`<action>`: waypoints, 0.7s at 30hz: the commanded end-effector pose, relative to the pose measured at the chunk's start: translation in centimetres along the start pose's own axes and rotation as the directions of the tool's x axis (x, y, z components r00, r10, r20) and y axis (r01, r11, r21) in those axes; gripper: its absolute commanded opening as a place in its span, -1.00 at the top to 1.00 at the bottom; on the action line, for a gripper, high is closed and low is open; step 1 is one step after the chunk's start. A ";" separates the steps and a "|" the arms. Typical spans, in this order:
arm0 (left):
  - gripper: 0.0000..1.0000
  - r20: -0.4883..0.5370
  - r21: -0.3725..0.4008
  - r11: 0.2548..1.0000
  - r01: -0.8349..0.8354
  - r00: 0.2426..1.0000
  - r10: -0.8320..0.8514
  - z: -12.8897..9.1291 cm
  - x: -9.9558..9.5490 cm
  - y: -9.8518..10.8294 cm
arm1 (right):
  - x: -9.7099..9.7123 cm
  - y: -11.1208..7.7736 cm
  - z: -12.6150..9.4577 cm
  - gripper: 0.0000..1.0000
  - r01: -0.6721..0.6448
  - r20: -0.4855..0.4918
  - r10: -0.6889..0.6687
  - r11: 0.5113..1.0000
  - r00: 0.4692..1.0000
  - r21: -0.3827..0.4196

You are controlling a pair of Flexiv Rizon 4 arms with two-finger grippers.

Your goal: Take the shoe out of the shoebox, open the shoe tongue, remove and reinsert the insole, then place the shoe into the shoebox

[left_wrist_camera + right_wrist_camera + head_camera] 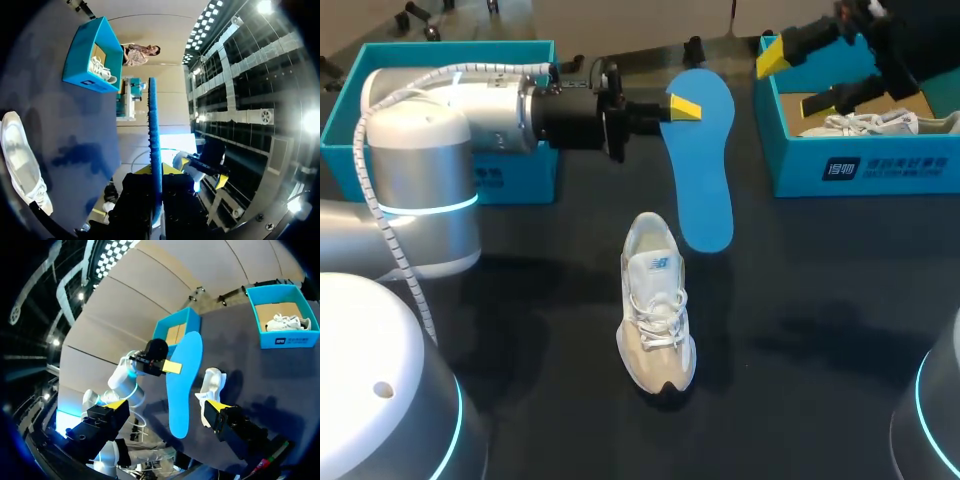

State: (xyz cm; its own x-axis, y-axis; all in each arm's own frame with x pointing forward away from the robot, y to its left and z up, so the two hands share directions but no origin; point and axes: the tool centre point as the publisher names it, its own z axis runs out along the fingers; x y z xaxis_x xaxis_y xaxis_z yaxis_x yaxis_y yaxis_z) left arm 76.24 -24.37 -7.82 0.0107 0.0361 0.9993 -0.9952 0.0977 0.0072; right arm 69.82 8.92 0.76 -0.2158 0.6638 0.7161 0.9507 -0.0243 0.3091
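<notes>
Insole (pixel 705 180), flat, bright blue, pinched edgewise in left tool (pixel 684 108); right tool (pixel 795 80) wide apart, empty

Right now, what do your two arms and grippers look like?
Both arms, left arm and right arm, are rounded silver-grey tubes with glowing cyan rings. A white coiled cable runs along the left one. The left gripper and right gripper are black with yellow tips.

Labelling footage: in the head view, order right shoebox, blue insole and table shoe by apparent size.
1. Right shoebox, largest.
2. Blue insole and table shoe look alike; the held-up insole is nearer the camera.
</notes>
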 end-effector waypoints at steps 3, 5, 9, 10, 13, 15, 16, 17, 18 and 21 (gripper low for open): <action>1.00 0.004 -0.001 1.000 0.005 1.000 -0.005 0.3 0.0 -0.2 | 1.3 1.3 0.7 -1.00 -0.011 0.221 -0.001 0.998 0.975 0.054; 1.00 0.003 0.003 1.000 0.007 1.000 -0.007 0.3 0.2 -0.4 | 1.6 1.4 0.7 -1.00 -0.007 0.243 -0.007 0.998 0.970 0.057; 1.00 0.002 0.004 1.000 0.007 1.000 -0.007 0.3 0.2 -0.4 | 1.9 1.6 0.7 -1.00 -0.014 0.316 -0.012 0.997 0.949 0.079; 1.00 0.002 0.004 1.000 0.007 1.000 -0.007 0.3 0.2 -0.4 | 2.0 1.6 0.7 -1.00 -0.018 0.333 -0.013 0.996 0.943 0.090; 1.00 0.002 0.004 1.000 0.007 1.000 -0.007 0.3 0.2 -0.4 | 2.1 1.8 0.9 -1.00 -0.023 0.380 -0.022 0.993 0.925 0.113; 1.00 0.002 0.004 1.000 0.007 1.000 -0.007 0.3 0.2 -0.4 | 2.3 1.9 1.0 -1.00 -0.027 0.419 -0.028 0.992 0.908 0.126; 1.00 0.002 0.004 1.000 0.007 1.000 -0.007 0.3 0.2 -0.4 | 2.3 1.9 1.1 -1.00 -0.026 0.434 -0.033 0.991 0.901 0.131; 1.00 0.002 0.004 1.000 0.007 1.000 -0.007 0.3 0.2 -0.4 | 2.4 1.9 1.2 -1.00 -0.028 0.450 -0.035 0.991 0.892 0.132; 1.00 0.002 0.004 1.000 0.007 1.000 -0.007 0.3 0.2 -0.4 | 2.5 1.9 1.2 -1.00 -0.028 0.463 -0.038 0.990 0.886 0.136; 1.00 0.002 0.004 1.000 0.007 1.000 -0.007 0.3 0.2 -0.4 | 2.6 2.0 1.5 -1.00 -0.031 0.501 -0.044 0.990 0.864 0.140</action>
State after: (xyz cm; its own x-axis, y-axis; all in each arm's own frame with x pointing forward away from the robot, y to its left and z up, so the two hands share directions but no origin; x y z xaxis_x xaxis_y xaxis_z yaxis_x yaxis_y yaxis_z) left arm 76.53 -24.56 -7.58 0.0176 0.0357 0.9992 -0.9957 0.0919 0.0142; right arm 70.71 10.81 1.94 -0.1544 0.8620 0.4829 0.9706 0.0410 0.2371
